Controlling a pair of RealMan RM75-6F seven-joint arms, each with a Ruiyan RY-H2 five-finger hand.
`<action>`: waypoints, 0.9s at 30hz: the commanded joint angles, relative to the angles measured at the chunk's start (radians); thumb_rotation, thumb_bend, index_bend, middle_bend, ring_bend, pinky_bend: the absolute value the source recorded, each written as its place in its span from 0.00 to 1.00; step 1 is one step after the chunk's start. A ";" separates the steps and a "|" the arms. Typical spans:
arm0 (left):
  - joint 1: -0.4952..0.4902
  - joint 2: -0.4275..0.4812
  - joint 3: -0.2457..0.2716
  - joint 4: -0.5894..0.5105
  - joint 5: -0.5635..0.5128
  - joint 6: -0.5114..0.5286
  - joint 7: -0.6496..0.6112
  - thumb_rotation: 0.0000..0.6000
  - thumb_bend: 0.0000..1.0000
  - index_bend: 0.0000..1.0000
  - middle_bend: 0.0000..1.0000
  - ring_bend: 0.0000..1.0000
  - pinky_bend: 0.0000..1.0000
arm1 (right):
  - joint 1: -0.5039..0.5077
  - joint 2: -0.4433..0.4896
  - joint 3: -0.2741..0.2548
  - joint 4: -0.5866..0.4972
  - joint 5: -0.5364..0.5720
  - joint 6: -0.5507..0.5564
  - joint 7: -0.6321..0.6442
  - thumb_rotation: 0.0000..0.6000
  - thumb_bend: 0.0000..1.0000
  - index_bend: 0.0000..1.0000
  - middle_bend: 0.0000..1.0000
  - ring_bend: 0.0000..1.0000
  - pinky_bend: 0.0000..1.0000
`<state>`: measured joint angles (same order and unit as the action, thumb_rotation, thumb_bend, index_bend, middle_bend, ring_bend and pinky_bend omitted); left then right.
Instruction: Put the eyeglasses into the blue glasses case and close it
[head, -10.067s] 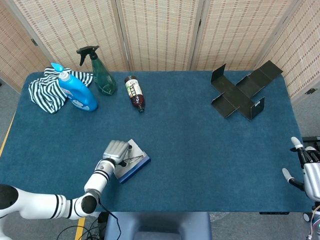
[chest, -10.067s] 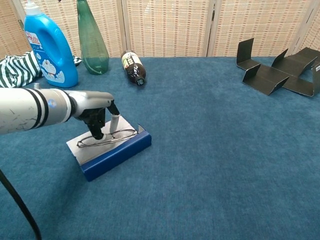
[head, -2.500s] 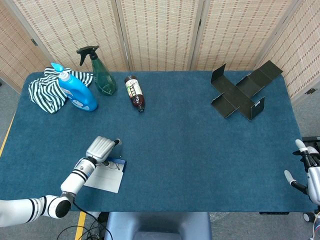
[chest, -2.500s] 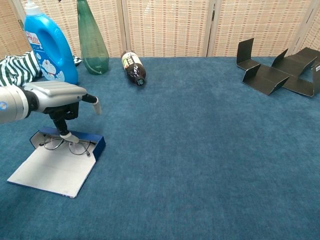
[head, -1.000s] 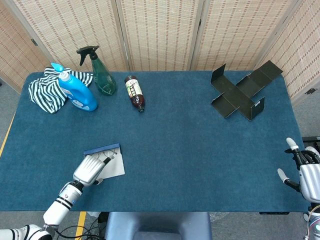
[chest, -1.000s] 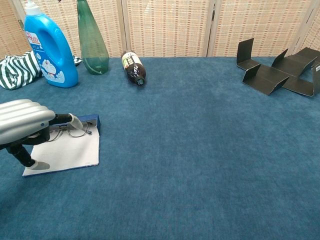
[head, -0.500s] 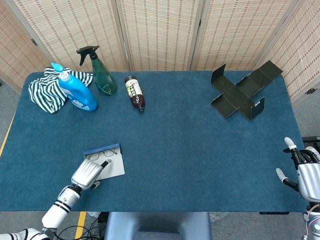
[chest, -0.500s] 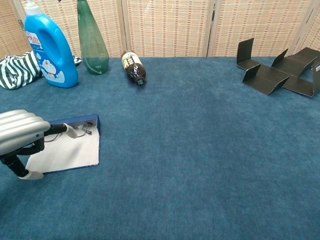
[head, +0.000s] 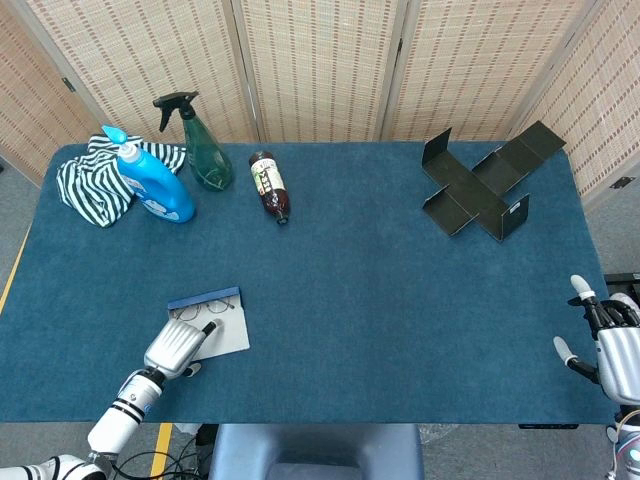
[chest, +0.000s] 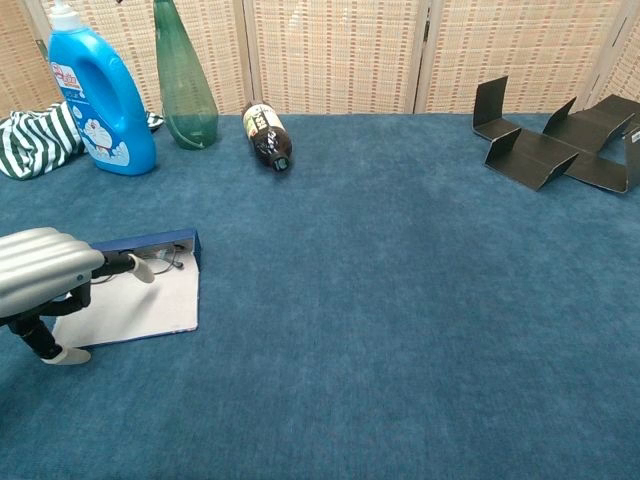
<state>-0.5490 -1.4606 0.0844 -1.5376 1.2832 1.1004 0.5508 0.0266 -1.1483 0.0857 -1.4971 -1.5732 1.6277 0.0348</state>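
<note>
1. Head view: the left robot hand (head: 175, 346) sits at the near edge of the bench (head: 350, 280), over the near-left corner of the open glasses case (head: 213, 322). The eyeglasses (head: 198, 311) lie inside the case, just beyond this robot hand, close against the raised blue wall at the far side. Their long axis runs left to right, parallel with that wall.
2. Same view: the right robot hand (head: 612, 355) hangs off the bench's far right end, fingers apart and holding nothing, well apart from the case. The left robot hand is plainly the nearer one for closing the flap.
3. Chest view: the left robot hand (chest: 45, 270) holds nothing; its fingers curl downward, one fingertip reaching toward the eyeglasses (chest: 160, 263), the thumb low by the grey flap's near edge. Whether it touches the flap I cannot tell.
4. Writing: the blue detergent bottle (chest: 98, 95) has a label with a cartoon figure, and the lying brown bottle (chest: 265, 133) has one too; neither text is readable.
</note>
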 joint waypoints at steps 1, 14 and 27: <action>0.003 -0.006 -0.008 0.012 -0.002 -0.004 -0.004 1.00 0.20 0.22 1.00 0.99 1.00 | 0.000 0.000 0.000 -0.001 0.000 0.001 -0.001 1.00 0.27 0.05 0.34 0.45 0.27; 0.017 -0.019 -0.034 0.061 -0.008 -0.022 -0.030 1.00 0.20 0.25 1.00 0.99 1.00 | 0.000 0.001 0.000 -0.005 -0.004 0.004 -0.005 1.00 0.27 0.05 0.34 0.45 0.27; 0.028 -0.010 -0.054 0.066 0.008 -0.016 -0.052 1.00 0.32 0.30 1.00 0.99 1.00 | -0.003 0.003 -0.001 -0.008 -0.007 0.011 -0.008 1.00 0.27 0.05 0.35 0.45 0.27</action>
<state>-0.5210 -1.4718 0.0322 -1.4726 1.2921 1.0832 0.5000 0.0235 -1.1456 0.0845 -1.5051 -1.5805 1.6385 0.0273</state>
